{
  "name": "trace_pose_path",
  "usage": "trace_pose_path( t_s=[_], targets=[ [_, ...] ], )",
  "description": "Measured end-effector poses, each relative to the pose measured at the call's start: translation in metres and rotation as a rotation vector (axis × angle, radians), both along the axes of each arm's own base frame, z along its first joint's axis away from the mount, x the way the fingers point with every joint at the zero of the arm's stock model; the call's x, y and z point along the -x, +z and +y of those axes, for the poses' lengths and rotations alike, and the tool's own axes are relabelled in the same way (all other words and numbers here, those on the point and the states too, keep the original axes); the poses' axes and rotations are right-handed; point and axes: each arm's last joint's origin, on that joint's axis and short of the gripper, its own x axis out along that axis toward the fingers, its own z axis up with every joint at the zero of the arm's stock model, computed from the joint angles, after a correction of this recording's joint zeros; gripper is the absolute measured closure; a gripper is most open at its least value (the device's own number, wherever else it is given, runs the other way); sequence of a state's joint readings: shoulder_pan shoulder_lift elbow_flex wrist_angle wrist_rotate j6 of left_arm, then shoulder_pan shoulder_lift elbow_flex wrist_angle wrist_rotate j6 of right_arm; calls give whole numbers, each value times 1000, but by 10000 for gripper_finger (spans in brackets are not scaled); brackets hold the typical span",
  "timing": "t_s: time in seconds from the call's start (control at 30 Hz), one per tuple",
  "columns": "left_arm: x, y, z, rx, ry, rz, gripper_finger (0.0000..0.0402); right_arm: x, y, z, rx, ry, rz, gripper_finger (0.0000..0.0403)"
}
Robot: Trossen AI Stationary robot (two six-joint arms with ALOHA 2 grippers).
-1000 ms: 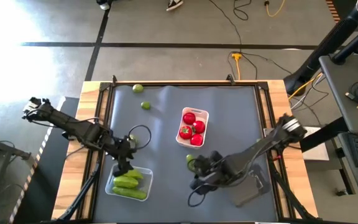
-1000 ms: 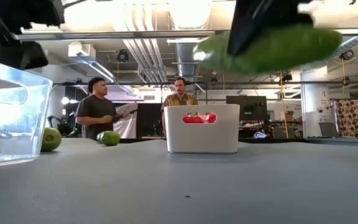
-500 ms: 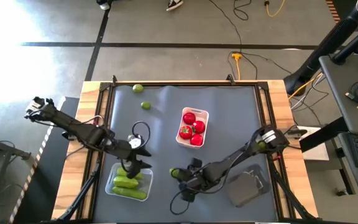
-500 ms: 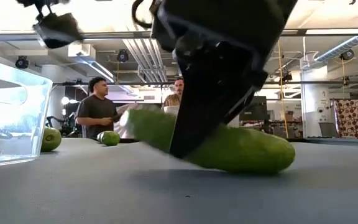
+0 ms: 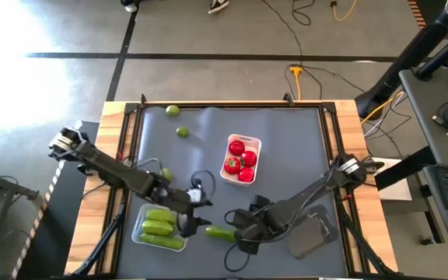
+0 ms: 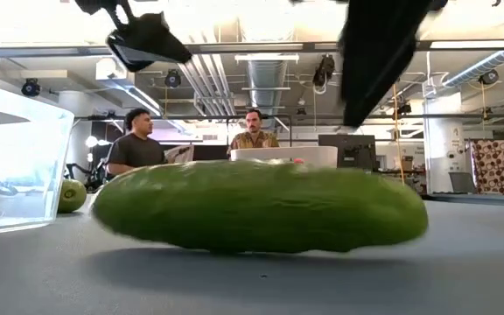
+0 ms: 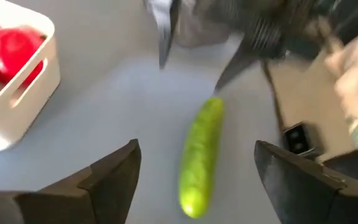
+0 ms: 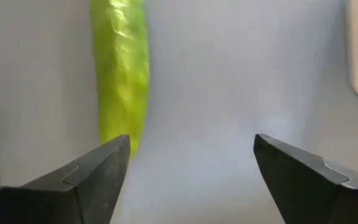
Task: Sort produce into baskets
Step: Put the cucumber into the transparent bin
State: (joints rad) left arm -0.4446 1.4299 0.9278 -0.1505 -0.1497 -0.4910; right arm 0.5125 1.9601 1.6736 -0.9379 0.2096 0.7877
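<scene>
A loose green cucumber [image 5: 218, 232] lies flat on the grey mat, free of both grippers, and fills the low view [image 6: 261, 207]. My left gripper [image 5: 195, 226] stands open just left of it, and the cucumber [image 7: 201, 158] shows ahead of the open fingers. My right gripper [image 5: 240, 231] stands open just right of it, with the cucumber [image 8: 120, 68] off to one side of its fingers. The clear tray [image 5: 141, 231] holds several cucumbers. The white tray [image 5: 257, 144] holds red tomatoes. Four limes [image 5: 173, 111] [image 5: 182, 131] [image 5: 166, 175] rest on the mat.
The dark tray [image 5: 311, 235] sits at the near right, under my right arm. The white tray [image 7: 39, 74] stands close beside my left gripper. Two people stand in the room beyond the table's far edge. Open mat lies at the far right.
My right gripper carried the cucumber down and toward the table's left, laid it on the mat, let go and drew back to the right. The cucumber now lies flat instead of hanging in the air. My left gripper moved from over the clear tray toward the right, up to the cucumber.
</scene>
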Motion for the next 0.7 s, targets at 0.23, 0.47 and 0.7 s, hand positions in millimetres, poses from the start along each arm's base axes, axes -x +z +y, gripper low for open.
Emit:
trace_pose_path(
  t_s=[0.23, 0.47, 0.7],
  targets=[
    [-39, -23, -20, -156, -165, 45, 88, 35, 50, 4, 10, -150, -59, 54],
    [-67, -35, -35, -172, -229, 62, 87, 49, 69, 0, 8, -244, -124, 60],
    [-74, -53, -58, -145, -271, 114, 87, 49, 68, 0, 41, -181, -111, 66]
  ],
)
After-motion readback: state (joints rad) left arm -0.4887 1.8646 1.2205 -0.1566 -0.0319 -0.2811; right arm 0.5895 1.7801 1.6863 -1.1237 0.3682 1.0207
